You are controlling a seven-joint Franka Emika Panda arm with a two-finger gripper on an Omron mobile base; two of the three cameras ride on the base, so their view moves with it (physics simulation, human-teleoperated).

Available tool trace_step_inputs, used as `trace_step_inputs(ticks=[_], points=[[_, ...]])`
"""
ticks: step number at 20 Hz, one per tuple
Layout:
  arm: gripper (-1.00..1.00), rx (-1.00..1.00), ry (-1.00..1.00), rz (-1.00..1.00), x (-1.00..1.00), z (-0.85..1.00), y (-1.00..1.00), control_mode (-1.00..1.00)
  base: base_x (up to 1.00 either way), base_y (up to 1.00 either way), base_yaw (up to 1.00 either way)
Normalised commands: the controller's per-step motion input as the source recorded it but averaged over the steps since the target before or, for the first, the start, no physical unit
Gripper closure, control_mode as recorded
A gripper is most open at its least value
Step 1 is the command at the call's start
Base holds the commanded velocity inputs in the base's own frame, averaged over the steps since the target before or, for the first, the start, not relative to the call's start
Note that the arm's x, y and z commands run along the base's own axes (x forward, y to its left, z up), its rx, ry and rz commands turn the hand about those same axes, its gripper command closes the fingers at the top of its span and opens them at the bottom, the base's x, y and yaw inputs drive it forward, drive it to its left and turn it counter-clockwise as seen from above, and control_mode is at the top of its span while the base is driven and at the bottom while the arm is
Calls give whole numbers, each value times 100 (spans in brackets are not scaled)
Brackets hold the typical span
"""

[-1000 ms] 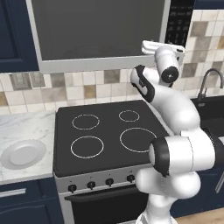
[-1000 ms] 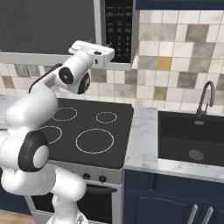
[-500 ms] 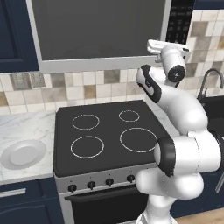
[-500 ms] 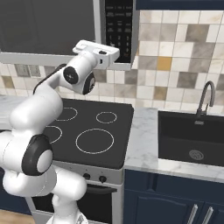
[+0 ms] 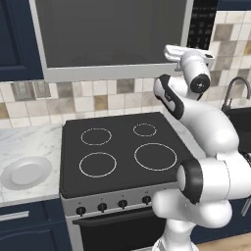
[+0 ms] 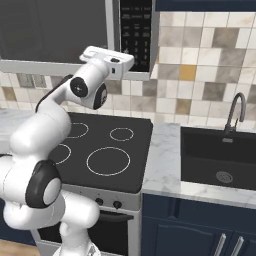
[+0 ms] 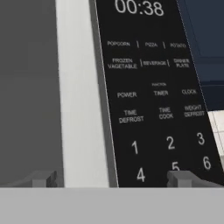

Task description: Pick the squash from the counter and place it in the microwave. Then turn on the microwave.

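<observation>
Here, the large grey-framed microwave (image 5: 115, 39) with its dark glass door shut hangs over the black stovetop (image 5: 122, 149). Its black keypad strip (image 7: 157, 96) lies at twelve o'clock, just ahead of the released, wide-open tool (image 7: 116, 178). The squash's whereabouts cannot be told.

You have a white marble bench (image 5: 29, 142) with grey veins running left of the black stovetop (image 5: 120, 149), above navy cabinets. 1 round white plate (image 5: 25, 172) lies flat on it near its front edge. Right of the stovetop, the bench (image 6: 165, 160) continues around a dark sink (image 6: 217, 160).
</observation>
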Motion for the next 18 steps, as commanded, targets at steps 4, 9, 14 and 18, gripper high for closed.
trace_step_inputs(ticks=[4, 9, 14, 18], points=[[-100, 0, 0, 8, 0, 0, 3, -100, 0, 0, 0], [-100, 0, 0, 4, -9, 0, 0, -100, 0, 0, 0], [-100, 0, 0, 1, -24, 5, 0, -100, 0, 0, 0], [-100, 0, 0, 0, 0, 1, -7, -100, 0, 0, 0]])
